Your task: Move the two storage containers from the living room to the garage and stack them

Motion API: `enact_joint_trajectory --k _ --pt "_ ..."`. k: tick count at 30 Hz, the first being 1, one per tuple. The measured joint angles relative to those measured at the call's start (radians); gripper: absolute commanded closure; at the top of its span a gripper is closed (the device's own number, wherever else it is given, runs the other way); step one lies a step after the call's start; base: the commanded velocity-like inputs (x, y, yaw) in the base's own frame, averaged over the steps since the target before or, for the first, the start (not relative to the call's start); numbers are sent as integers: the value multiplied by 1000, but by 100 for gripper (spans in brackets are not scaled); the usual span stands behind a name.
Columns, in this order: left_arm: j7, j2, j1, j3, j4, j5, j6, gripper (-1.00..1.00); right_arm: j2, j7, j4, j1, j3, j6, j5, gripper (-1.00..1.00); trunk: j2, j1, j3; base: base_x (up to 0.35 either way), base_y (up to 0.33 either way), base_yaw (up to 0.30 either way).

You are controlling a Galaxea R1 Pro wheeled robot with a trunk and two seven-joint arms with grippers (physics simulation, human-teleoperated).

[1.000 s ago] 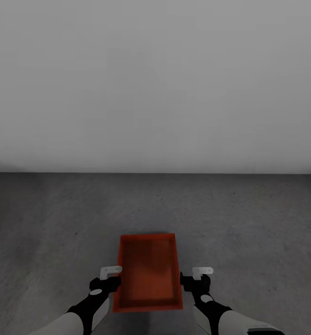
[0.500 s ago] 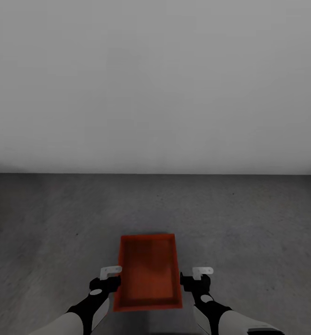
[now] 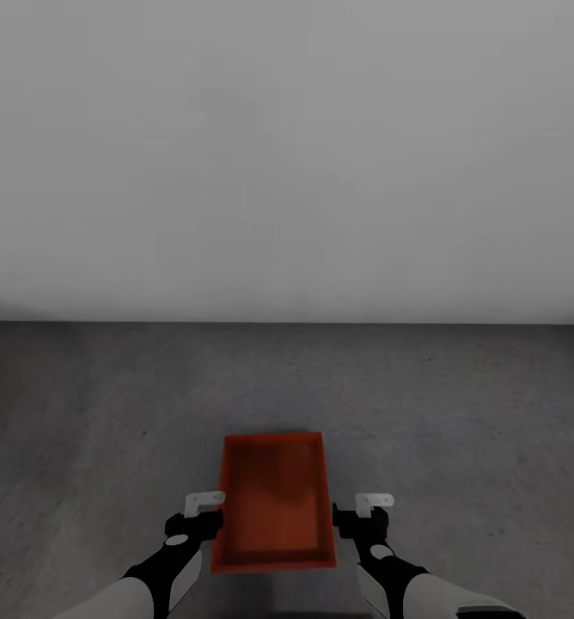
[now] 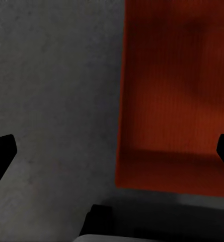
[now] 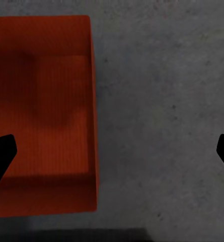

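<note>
Looking down from the head camera, you are seeing one storage container [image 3: 275, 503] sitting at the lower centre of the frame on the dark grey floor [image 3: 459, 404]. It is an orange-red open bin with thin walls, its long side running away from you and its inside bare. A plain pale grey wall [image 3: 287, 155] is taking up the whole upper half of the frame and meeting the floor along a straight line across the middle.

Your two arms are coming up from the bottom edge, one on each side of the bin. The left end effector [image 3: 204, 507] is sitting just beside the bin's left wall, in the lower left-centre of the frame. The right end effector [image 3: 369, 509] is sitting just beside the bin's right wall, in the lower right-centre.

Through the left wrist camera, you are seeing the left end effector's dark fingertips [image 4: 1, 156] spread far apart at the two side edges of the frame, so it is standing wide and gripping nothing, with the bin and floor below it. Through the right wrist camera, the right end effector's fingertips [image 5: 1, 154] are likewise spread to the two side edges, wide and gripping nothing, with one end of the bin and rough floor beneath.
</note>
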Motion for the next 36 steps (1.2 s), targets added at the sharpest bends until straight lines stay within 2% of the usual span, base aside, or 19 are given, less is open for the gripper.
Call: enact_joint_trajectory --k 36 --pt "0 0 0 0 0 0 0 -100 0 0 0 0 -1 0 0 -100 252 -138 113 0 0 0"
